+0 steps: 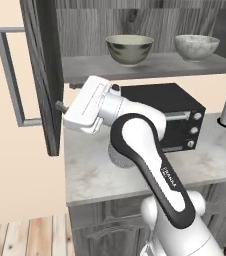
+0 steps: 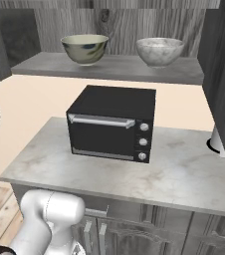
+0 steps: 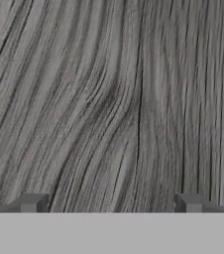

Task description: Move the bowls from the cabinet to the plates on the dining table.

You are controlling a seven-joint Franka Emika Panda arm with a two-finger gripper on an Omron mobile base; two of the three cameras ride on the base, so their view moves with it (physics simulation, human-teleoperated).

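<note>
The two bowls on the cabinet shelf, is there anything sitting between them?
No. In both base views the greenish bowl and the marbled bowl stand apart on the cabinet shelf, with only bare shelf between them.

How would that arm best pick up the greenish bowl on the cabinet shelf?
Probably by the rim: one finger inside, one outside the front wall of the greenish bowl. It stands upright and open-topped near the shelf's front edge, clear of the marbled bowl, so the open end effector should come from the front, slightly above.
</note>
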